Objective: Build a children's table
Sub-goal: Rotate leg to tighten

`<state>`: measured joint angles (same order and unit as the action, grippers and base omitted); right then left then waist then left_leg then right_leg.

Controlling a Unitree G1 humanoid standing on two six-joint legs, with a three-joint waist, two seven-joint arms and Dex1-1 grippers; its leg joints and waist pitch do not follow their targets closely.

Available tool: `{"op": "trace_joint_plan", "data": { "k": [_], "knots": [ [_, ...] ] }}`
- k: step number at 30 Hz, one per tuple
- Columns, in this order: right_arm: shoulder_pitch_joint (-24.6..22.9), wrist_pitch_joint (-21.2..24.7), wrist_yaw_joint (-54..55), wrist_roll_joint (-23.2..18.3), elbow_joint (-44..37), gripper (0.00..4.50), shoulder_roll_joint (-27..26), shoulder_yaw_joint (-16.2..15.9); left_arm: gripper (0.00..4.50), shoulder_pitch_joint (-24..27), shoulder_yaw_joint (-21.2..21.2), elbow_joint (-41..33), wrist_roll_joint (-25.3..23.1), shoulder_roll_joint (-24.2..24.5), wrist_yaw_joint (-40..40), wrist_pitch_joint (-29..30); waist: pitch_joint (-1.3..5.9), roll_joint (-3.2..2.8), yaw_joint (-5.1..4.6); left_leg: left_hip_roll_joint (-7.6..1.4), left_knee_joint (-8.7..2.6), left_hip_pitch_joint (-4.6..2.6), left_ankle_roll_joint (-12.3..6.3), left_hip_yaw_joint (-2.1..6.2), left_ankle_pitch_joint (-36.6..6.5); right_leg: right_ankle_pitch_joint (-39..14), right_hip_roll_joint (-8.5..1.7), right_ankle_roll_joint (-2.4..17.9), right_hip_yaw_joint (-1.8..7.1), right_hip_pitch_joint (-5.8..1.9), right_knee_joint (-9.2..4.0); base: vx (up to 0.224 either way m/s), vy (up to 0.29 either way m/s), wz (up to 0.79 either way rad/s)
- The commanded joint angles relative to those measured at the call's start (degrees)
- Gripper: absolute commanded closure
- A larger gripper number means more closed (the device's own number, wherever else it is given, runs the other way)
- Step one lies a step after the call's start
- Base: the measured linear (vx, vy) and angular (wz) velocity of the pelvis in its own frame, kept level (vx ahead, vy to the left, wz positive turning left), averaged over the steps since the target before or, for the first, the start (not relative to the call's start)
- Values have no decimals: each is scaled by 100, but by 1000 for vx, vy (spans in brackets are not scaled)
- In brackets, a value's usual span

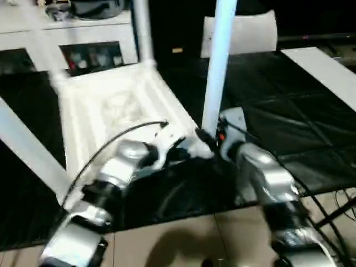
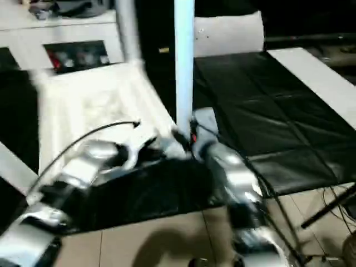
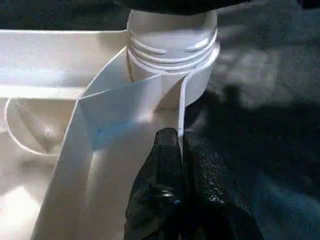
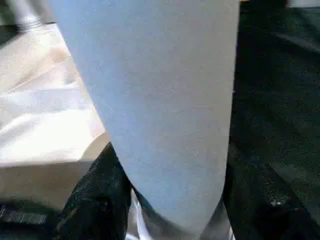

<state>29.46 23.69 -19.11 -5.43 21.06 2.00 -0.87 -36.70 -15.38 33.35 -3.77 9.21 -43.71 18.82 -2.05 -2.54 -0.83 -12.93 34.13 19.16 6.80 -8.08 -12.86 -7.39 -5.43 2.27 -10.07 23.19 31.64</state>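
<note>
on the black mat (image 1: 289, 111), left tool (image 3: 180, 150) pinches the tabletop (image 1: 111, 105) rim; right tool (image 4: 170, 210) clasps an upright leg (image 1: 219, 67).

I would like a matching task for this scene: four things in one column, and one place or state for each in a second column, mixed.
1 left tool
2 right tool
3 table top
4 black mat

A lies upside down, ribs showing
B around the upright leg
C shut on the table top's thin edge
D covers the work table under the parts

Pairs: 1-C, 2-B, 3-A, 4-D
</note>
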Motion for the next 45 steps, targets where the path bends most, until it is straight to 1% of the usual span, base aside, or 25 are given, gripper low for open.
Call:
{"op": "trace_joint_plan", "data": {
  "k": [1, 4, 5, 8, 10, 11, 12, 14, 15, 17, 18, 19, 20, 22, 24, 26, 28, 31, 33, 34, 39, 41, 42, 44, 45],
  "knots": [
    [-102, 100, -189, -127, 219, 187, -387, -404, 450, -251, 127, -297, -22, -142, 391, -55, 387, -39, 41, 73, -344, 138, -466, -69, -612, -2062, -252, 367, 242, -431, -407, 0, 0, 0],
    [-219, -40, -247, -127, 62, 165, -336, -360, 450, -221, 35, -298, -63, -8, 188, -229, 388, -58, 42, 48, -357, 136, -526, -63, -546, -1712, -262, 563, 279, -446, -347, 0, 0, 0],
    [-273, -77, -300, -141, -11, 165, -300, -354, 450, -210, 2, -297, -70, 50, 104, -293, 381, -60, 41, 49, -362, 134, -529, -64, -581, -1719, -263, 574, 281, -446, -352, 0, 0, 0],
    [-463, -269, -678, -172, -261, 128, -50, -423, 450, -191, -114, -256, -52, 258, -312, -565, 386, -50, 66, 51, -365, 120, -574, -76, -646, -1680, -273, 605, 304, -460, -343, 0, 0, 0],
    [-663, -444, -1268, -159, -538, 106, 347, -626, 450, -169, -210, -218, -45, 460, -739, -970, 386, -47, 87, 40, -364, 123, -618, -67, -560, -1522, -275, 668, 310, -456, -319, 0, 0, 0],
    [-753, -484, -1558, -215, -671, 106, 524, -651, 450, -155, -253, -189, -34, 565, -975, -1177, 377, -42, 102, 37, -363, 120, -653, -78, -574, -1497, -271, 671, 325, -464, -317, 0, 0, 0],
    [-755, -485, -1564, -217, -674, 92, 528, -651, 450, -155, -254, -188, -34, 567, -980, -1181, 373, -44, 122, 34, -362, 115, -692, -85, -579, -1493, -276, 683, 335, -456, -316, 0, 0, 0],
    [-944, -576, -2516, -435, -971, 82, 1070, -707, 450, -85, -459, -149, 67, 904, -1862, -1731, 368, -35, 167, 25, -370, 104, -725, -87, -638, -1547, -279, 689, 339, -456, -317, 0, 0, 0],
    [-944, -576, -2516, -435, -971, 75, 1070, -707, 450, -85, -459, -149, 67, 904, -1862, -1731, 356, -46, 177, 20, -371, 102, -750, -90, -668, -1558, -283, 697, 349, -444, -322, 0, 0, 0],
    [-996, -586, -3303, -606, -1094, 40, 1480, -783, 450, -37, -507, -187, 290, 1069, -2524, -1872, 352, -42, 221, 1, -376, 91, -716, -99, -698, -1598, -290, 737, 352, -437, -316, 0, 0, 0],
    [-1009, -483, -3661, -720, -1179, 40, 1662, -859, 450, -30, -531, -209, 351, 1133, -2755, -1894, 343, -34, 273, -2, -383, 77, -728, -103, -726, -1660, -281, 734, 353, -438, -315, 0, 0, 0],
    [-1015, -405, -3876, -795, -1236, 33, 1772, -912, 450, -27, -547, -223, 382, 1172, -2884, -1904, 344, -46, 332, -28, -382, 52, -732, -110, -681, -1598, -284, 768, 370, -410, -300, 0, 0, 0],
    [-1021, -355, -4004, -846, -1276, 24, 1842, -946, 450, -26, -559, -235, 400, 1196, -2957, -1905, 346, -49, 378, -37, -380, 70, -733, -112, -611, -1501, -284, 804, 372, -418, -280, 0, 0, 0],
    [-973, -348, -4393, -929, -1267, 24, 2000, -1067, 450, -35, -635, -206, 390, 1309, -3195, -2007, 348, -57, 453, -47, -380, 54, -708, -114, -570, -1442, -292, 839, 378, -401, -262, 0, 0, 0],
    [-905, -347, -4814, -1039, -1187, 24, 2124, -1140, 450, -52, -696, -149, 370, 1410, -3415, -2135, 348, -46, 499, -48, -384, 61, -670, -120, -583, -1458, -296, 836, 383, -410, -253, 0, 0, 0],
    [-845, -374, -4990, -1062, -1072, 52, 2160, -1163, 450, -56, -699, -126, 354, 1444, -3484, -2180, 350, -37, 548, -39, -381, 57, -642, -129, -630, -1569, -301, 803, 383, -409, -265, 0, 0, 0],
    [-770, -315, -5170, -1102, -948, 63, 2190, -1191, 450, -39, -694, -147, 341, 1493, -3548, -2201, 336, -41, 579, -29, -390, 51, -549, -134, -728, -1797, -300, 733, 376, -400, -296, 0, 0, 0],
    [-730, -261, -5278, -1174, -932, 86, 2224, -1208, 450, -15, -682, -164, 367, 1544, -3665, -2212, 320, -9, 581, -25, -399, 61, -502, -128, -709, -1962, -293, 637, 371, -401, -312, 0, 0, 0],
    [-716, -214, -5333, -1215, -946, 109, 2228, -1217, 450, -8, -689, -149, 350, 1582, -3698, -2241, 328, -12, 585, -22, -393, 64, -508, -128, -686, -1982, -293, 610, 373, -403, -311, 0, 0, 0],
    [-706, -193, -5378, -1236, -947, 109, 2231, -1224, 450, -4, -694, -135, 347, 1606, -3713, -2256, 331, -8, 587, -23, -393, 65, -512, -123, -665, -1986, -294, 596, 369, -402, -308, 0, 0, 0],
    [-686, -108, -5471, -1304, -941, 153, 2206, -1229, 450, 21, -666, -134, 345, 1631, -3691, -2243, 316, -6, 582, -24, -397, 64, -510, -127, -661, -2029, -292, 576, 367, -390, -318, 0, 0, 0],
    [-740, -2, -5447, -1370, -1033, 163, 2145, -1214, 450, 54, -591, -182, 381, 1601, -3593, -2132, 312, 15, 577, -18, -399, 69, -494, -129, -651, -2065, -291, 552, 367, -391, -323, 0, 0, 0],
    [-764, 41, -5420, -1403, -1069, 163, 2126, -1201, 450, 62, -565, -202, 397, 1581, -3560, -2086, 313, 10, 578, -17, -398, 71, -496, -128, -640, -2063, -290, 552, 366, -394, -317, 0, 0, 0],
    [-832, 168, -5240, -1490, -1180, 188, 2035, -1124, 450, 56, -487, -240, 440, 1507, -3408, -1946, 304, 9, 578, -19, -401, 63, -484, -133, -660, -2148, -292, 532, 363, -386, -337, 0, 0, 0],
    [-877, 173, -4961, -1435, -1229, 194, 1921, -1071, 450, 44, -444, -276, 422, 1445, -3228, -1810, 303, 7, 578, -19, -401, 64, -476, -129, -668, -2179, -293, 521, 359, -385, -341, 0, 0, 0]
  ]
}}
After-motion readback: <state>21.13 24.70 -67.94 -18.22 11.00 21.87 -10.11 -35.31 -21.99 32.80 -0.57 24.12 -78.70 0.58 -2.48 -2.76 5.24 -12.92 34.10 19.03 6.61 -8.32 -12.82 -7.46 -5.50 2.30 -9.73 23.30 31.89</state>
